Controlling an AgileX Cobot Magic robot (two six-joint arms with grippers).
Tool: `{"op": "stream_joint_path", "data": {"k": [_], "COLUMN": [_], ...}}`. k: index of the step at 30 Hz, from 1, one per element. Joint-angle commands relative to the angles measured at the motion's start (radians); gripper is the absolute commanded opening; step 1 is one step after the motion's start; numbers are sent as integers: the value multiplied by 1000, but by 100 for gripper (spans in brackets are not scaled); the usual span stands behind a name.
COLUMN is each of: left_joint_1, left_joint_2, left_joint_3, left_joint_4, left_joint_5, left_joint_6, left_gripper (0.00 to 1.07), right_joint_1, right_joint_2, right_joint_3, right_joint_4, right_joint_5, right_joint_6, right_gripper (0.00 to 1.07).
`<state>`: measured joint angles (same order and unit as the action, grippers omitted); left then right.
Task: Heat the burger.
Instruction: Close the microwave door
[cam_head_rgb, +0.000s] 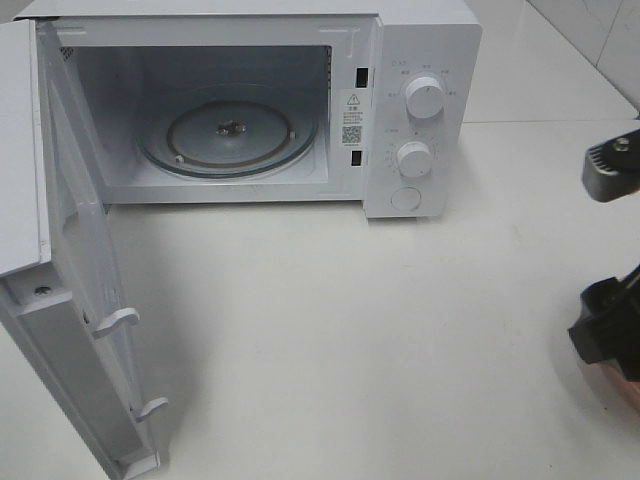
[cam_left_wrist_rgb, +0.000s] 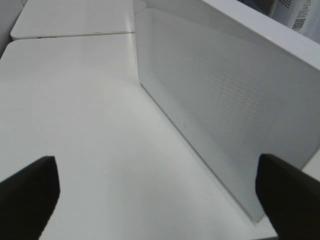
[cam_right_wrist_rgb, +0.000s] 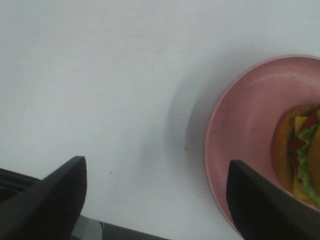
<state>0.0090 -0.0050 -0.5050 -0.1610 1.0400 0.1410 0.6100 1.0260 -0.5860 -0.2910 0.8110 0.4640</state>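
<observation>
The burger (cam_right_wrist_rgb: 300, 155) lies on a pink plate (cam_right_wrist_rgb: 240, 125) at the edge of the right wrist view, showing golden bun, green lettuce and red tomato; only part of it is in frame. My right gripper (cam_right_wrist_rgb: 155, 200) hangs above the white table beside the plate, its jaws open and nothing between its fingers (cam_right_wrist_rgb: 50, 200). In the high view the right arm (cam_head_rgb: 608, 325) covers the burger at the far right edge. My left gripper (cam_left_wrist_rgb: 160, 200) is open, facing the outer side of the microwave door (cam_left_wrist_rgb: 225, 100). The microwave (cam_head_rgb: 300, 100) stands open with a bare glass turntable (cam_head_rgb: 228, 135).
The microwave door (cam_head_rgb: 80, 300) is swung out wide to the left over the table's front left. Two knobs (cam_head_rgb: 425, 97) and a button sit on the microwave's right panel. White tabletop (cam_head_rgb: 350, 330) stretches between the microwave and the right arm.
</observation>
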Motion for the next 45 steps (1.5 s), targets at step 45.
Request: {"op": "stream_joint_path", "data": {"k": [45], "left_joint_1": [3], "left_joint_2": [-17], "left_joint_3": [-1], "left_joint_4": [-6], "left_joint_5": [-8], "left_joint_6": [-2], "left_gripper": [100], "right_joint_1": [-506], "right_joint_2": [-941], "right_joint_3": [74], "right_joint_4": [241], "right_joint_5": [183], "right_joint_6": [-472], "right_gripper": [76]}}
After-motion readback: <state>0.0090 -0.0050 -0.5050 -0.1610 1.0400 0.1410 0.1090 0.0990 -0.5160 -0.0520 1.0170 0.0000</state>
